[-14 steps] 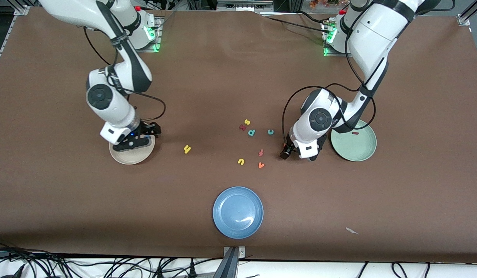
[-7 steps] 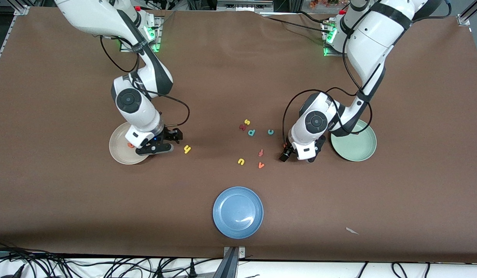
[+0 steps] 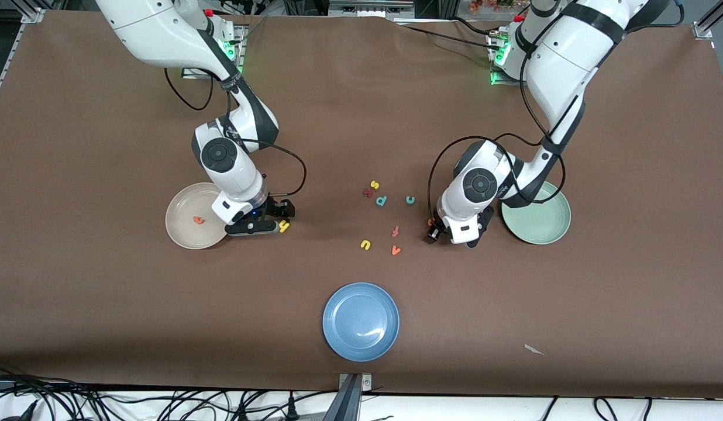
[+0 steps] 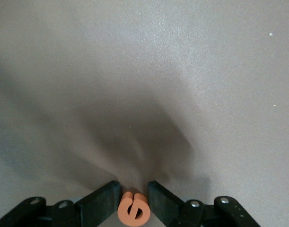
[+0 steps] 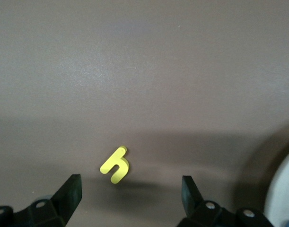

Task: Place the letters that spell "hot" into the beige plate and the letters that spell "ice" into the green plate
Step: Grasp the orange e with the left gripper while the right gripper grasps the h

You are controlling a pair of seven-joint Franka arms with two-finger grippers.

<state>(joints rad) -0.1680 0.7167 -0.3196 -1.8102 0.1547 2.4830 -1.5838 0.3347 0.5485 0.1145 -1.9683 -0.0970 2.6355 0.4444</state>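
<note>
The beige plate (image 3: 183, 233) holds the orange t (image 3: 198, 220). Just beside that plate, toward the left arm's end, my right gripper (image 3: 272, 221) is open low over the yellow h (image 3: 284, 225). In the right wrist view the h (image 5: 115, 164) lies flat, just ahead of the wide-apart gripper (image 5: 130, 194). My left gripper (image 3: 433, 230) is down at the table beside the green plate (image 3: 540, 225). Its fingers (image 4: 102, 202) are closed on both sides of the orange e (image 4: 133, 211). The teal c (image 3: 410, 200) lies on the table nearby.
Loose letters lie mid-table: yellow s (image 3: 374, 185), teal p (image 3: 381, 201), dark red f-like letter (image 3: 395, 231), yellow u (image 3: 365, 245), orange v (image 3: 395, 251). A blue plate (image 3: 360, 321) sits nearest the front camera. A paper scrap (image 3: 534, 349) lies near the front edge.
My right arm moved from over the beige plate to the yellow h, leaving the orange t in the plate. My left gripper's fingers closed in on the orange e.
</note>
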